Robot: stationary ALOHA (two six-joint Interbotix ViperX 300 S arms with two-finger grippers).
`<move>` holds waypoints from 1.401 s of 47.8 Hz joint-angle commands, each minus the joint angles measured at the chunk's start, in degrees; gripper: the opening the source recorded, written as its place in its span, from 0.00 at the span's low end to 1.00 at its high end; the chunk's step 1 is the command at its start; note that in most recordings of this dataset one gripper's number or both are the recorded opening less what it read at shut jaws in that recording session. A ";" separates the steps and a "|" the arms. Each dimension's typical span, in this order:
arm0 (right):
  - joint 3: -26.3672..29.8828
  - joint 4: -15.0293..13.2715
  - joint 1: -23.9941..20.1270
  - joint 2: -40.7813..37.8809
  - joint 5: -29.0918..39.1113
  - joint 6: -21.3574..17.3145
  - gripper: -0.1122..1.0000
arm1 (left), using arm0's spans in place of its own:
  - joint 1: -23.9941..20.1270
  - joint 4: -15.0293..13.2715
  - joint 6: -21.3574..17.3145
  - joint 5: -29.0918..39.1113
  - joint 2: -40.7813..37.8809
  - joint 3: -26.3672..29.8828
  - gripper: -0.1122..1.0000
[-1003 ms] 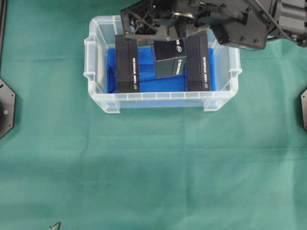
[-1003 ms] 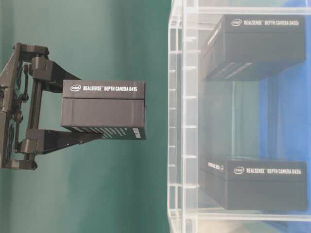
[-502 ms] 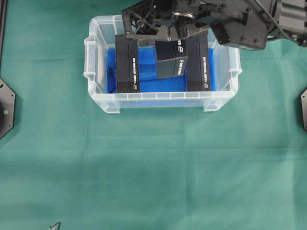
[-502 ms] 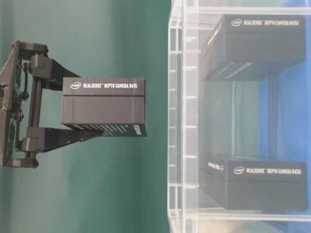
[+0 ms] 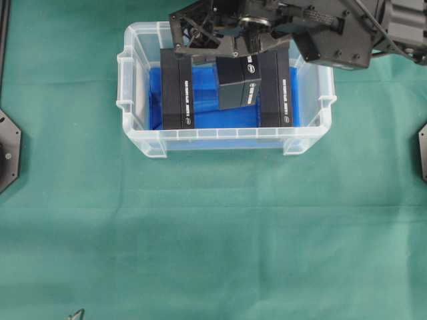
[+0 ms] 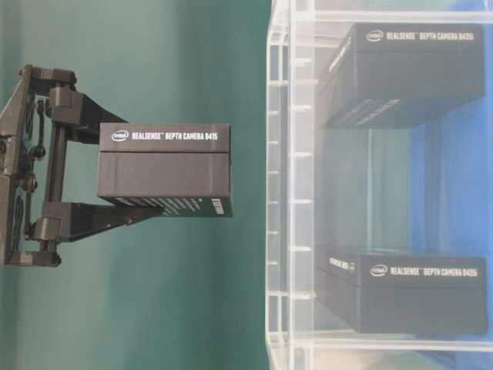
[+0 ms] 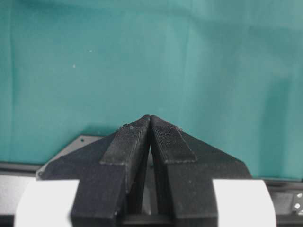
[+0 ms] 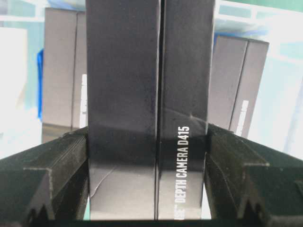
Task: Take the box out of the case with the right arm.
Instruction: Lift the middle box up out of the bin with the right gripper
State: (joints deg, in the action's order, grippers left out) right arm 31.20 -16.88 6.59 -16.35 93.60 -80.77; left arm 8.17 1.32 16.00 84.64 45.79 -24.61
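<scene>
**Box held clear of the case rim, two more left inside**

Box [image 5: 237,83] in the middle of three hangs in the right gripper [image 5: 230,52], its jaws pressed against the two broad faces near one end, as the right wrist view shows, with most of the length standing free. In the table-level view the box is outside the clear wall of the case [image 5: 135,88], while from overhead it sits over the blue-lined floor: lifted, by this reading, but not yet carried off to the side.

Doing the step well looks to be a matter of keeping the clamp firm and the box level, raising it well above the ribbed rim, then travelling out over the green cloth [image 5: 213,233] before lowering. A grip so near one end may let the box droop or pivot if the arm moves sharply.

Two like boxes flank the gap: the left box [image 5: 175,87] and the right box [image 5: 275,87], both lying on the blue sheet [image 5: 207,113] just beside the held one's path. The case walls are the other obstacle. The left gripper [image 7: 150,124] is closed on nothing, parked over bare cloth well away.
</scene>
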 commanded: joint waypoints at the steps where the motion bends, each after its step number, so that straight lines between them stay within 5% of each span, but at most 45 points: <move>1: 1.58 -0.35 -0.18 2.99 0.09 -0.09 0.70 | 0.18 0.09 0.09 -0.09 -0.18 1.49 0.10; 41: 1.67 -0.35 -0.53 3.08 0.09 -0.35 0.70 | 0.18 0.09 0.09 -0.09 -0.18 1.49 0.10; 67: 1.67 -2.64 -8.44 3.43 3.08 -7.73 0.70 | 0.18 0.18 -0.18 0.00 -0.26 1.32 0.10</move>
State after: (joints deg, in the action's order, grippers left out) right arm 31.20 -18.81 0.00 -16.26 96.15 -87.63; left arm 8.17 1.23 16.00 84.81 45.79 -24.61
